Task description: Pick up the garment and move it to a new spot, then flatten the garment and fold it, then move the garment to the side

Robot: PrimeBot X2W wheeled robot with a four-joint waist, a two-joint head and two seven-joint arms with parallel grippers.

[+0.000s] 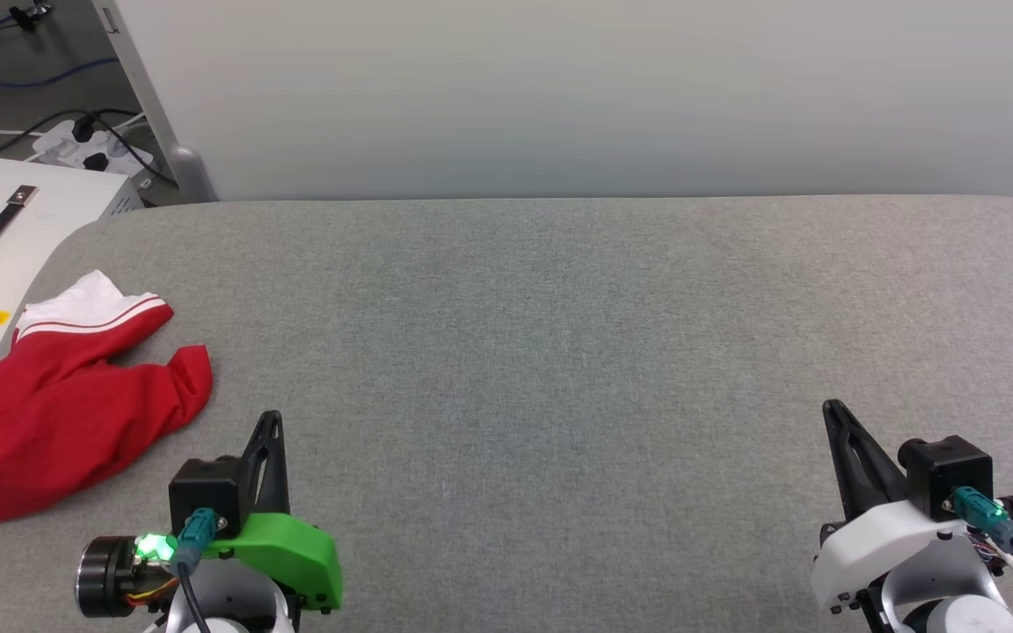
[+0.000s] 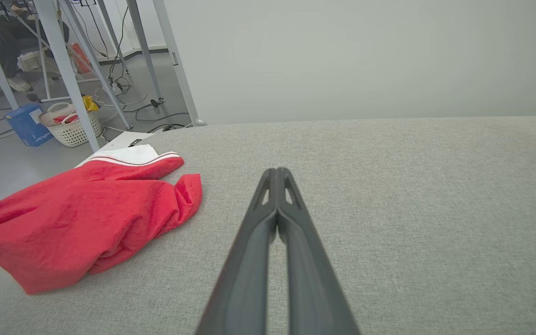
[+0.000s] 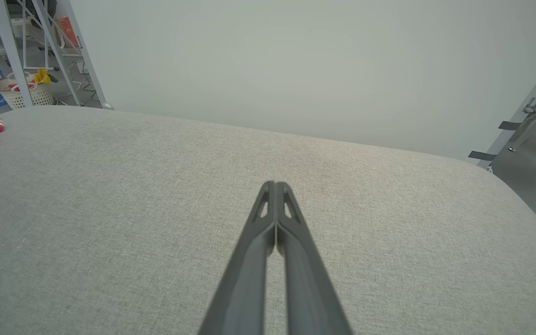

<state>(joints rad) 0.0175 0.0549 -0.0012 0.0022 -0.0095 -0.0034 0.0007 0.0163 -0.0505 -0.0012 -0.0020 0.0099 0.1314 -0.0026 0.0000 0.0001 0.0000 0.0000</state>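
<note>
Lying crumpled at the left edge of the grey table (image 1: 559, 352), the red jersey (image 1: 67, 413) is untouched; left gripper (image 1: 271, 422) and right gripper (image 1: 832, 411) are fully closed, holding nothing.

Soft, even, diffuse light fills all three views, bright but without glare. The grey bench (image 1: 559, 352) is lit uniformly, and its weave shows crisply at the middle. The garment (image 1: 67, 413), at the bench's left edge, casts only a thin, faint shadow under its folds, and its red is strongly saturated. A green lamp (image 1: 148, 545) blooms slightly by the near edge. In the wrist views the bench's far edge bows from wide-angle distortion, and the dark fingers (image 2: 249, 260) go soft close to the lens.
</note>
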